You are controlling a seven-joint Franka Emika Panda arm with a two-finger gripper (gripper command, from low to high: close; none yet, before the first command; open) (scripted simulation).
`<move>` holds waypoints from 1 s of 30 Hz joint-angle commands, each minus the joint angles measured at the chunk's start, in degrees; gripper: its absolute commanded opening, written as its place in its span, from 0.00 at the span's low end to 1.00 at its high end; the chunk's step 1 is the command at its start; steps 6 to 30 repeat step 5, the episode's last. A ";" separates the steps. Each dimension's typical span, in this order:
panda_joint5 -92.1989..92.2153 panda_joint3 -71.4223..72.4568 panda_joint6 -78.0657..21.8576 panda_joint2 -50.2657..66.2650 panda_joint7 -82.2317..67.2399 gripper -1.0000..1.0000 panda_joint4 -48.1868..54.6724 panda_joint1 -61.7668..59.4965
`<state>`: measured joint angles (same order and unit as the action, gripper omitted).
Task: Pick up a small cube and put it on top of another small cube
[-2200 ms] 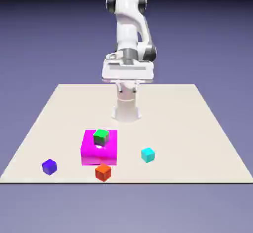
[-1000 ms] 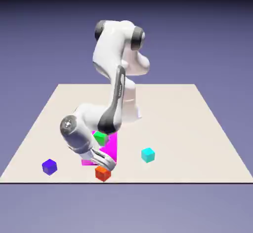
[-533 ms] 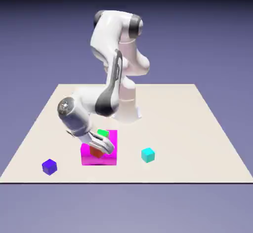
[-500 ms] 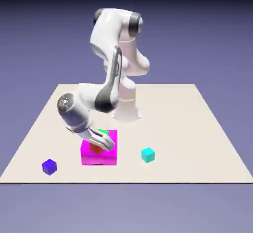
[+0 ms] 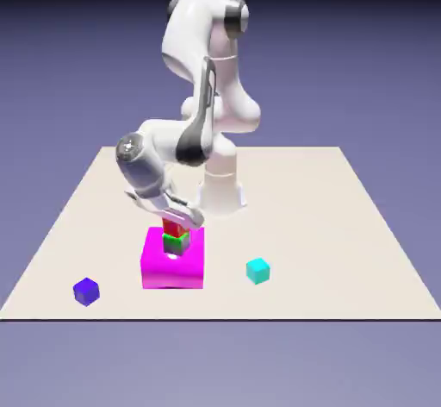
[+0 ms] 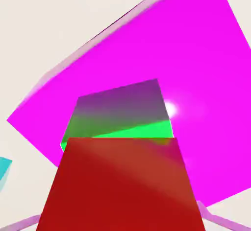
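Pale cream is the colour of the bench (image 5: 362,250), which is set before a plain blue-violet backdrop. A big magenta block (image 5: 172,267) is seen on it, with a cyan cube (image 5: 257,269) towards the exterior view's right and a purple cube (image 5: 85,291) towards its left. The orange-red cube (image 5: 173,226) is held between the fingers (image 5: 177,222), directly above the green cube (image 5: 176,242), which rests on the magenta block. In the hand view the orange-red cube (image 6: 122,186) fills the lower edge and the fingers show at the lower corners.
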<state>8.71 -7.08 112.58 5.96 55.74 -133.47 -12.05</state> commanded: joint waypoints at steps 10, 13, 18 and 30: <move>-1.23 -0.56 -10.14 -2.82 0.97 1.00 7.38 -0.44; -1.23 -0.56 -10.14 -2.82 0.97 1.00 7.38 -0.44; -1.23 -0.56 -10.14 -2.82 0.97 1.00 7.38 -0.44; -1.23 -0.56 -10.14 -2.82 0.97 1.00 7.38 -0.44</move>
